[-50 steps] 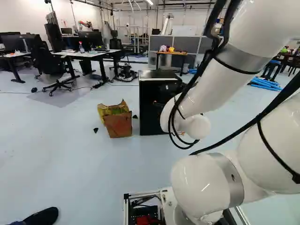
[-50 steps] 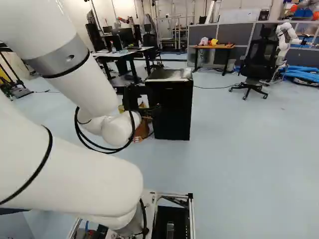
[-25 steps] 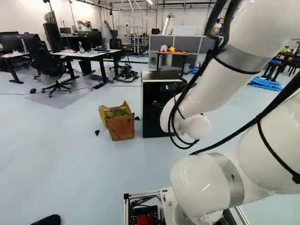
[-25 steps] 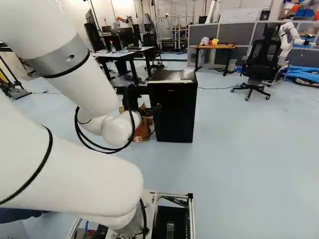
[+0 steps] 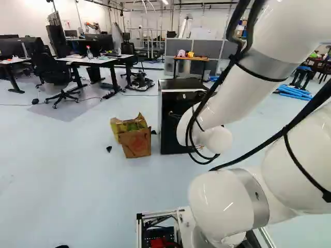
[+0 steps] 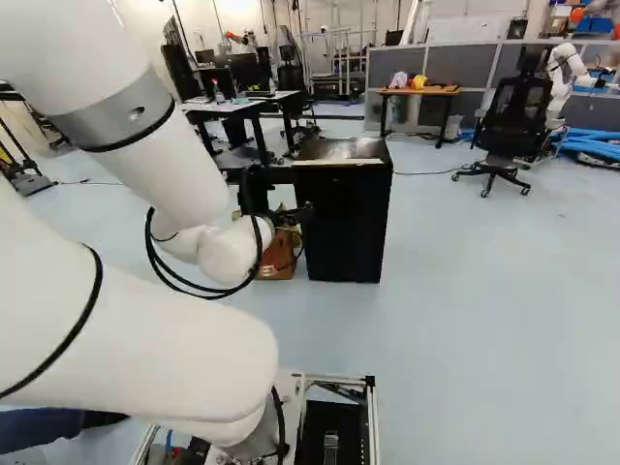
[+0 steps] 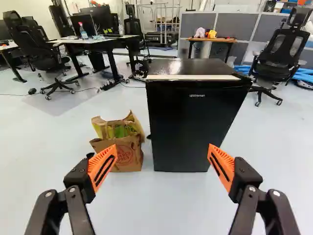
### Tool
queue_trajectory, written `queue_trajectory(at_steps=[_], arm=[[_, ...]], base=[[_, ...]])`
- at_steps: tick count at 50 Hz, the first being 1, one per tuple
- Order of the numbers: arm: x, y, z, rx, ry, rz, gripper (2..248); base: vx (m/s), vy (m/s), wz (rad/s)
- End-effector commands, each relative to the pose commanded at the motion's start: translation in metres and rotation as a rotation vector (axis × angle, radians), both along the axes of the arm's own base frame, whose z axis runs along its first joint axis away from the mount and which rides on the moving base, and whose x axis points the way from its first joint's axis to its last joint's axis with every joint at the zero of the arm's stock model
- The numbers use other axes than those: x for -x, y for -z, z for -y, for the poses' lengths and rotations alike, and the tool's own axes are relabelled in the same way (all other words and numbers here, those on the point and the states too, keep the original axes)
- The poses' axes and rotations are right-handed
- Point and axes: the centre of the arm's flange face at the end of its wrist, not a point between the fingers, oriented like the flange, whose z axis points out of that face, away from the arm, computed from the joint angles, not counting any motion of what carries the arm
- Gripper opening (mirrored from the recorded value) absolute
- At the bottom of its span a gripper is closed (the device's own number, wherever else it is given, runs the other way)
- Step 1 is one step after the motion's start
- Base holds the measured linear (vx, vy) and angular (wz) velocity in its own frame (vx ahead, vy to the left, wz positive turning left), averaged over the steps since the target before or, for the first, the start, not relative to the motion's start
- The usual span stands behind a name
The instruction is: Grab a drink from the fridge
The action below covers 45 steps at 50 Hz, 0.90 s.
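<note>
In the right base view my gripper [image 6: 294,215] shows as a dark shape in front of the left part of the black fridge [image 6: 344,228]. Seen from the wrist, the gripper [image 7: 162,155] is open, its orange pads wide apart with nothing between them. Ahead of it stands the fridge [image 7: 195,127], upright on the floor with its front door closed, a gap of floor short of the fingers. No drink is visible; the inside of the fridge is hidden.
A brown paper bag [image 7: 124,147] with yellow-green contents stands on the floor beside the fridge. Desks [image 5: 93,61], office chairs [image 7: 281,56], a small wooden table [image 6: 418,90] and grey partitions [image 7: 234,27] lie farther back. Another robot [image 6: 562,73] stands beyond.
The base has moved toward the fridge, which looks larger and, like the bag, lies a little farther right in the base views. The arm holds its pose against its lowest joint.
</note>
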Motion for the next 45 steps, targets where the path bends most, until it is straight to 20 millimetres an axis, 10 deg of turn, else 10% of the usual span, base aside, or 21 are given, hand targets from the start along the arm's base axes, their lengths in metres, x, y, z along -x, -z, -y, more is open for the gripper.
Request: queue_trajectory(at_steps=[45], arm=[[0.0000, 0.0000, 0.0000, 0.000, 0.000, 0.000, 247]], base=[[0.091, 0.068, -0.090]])
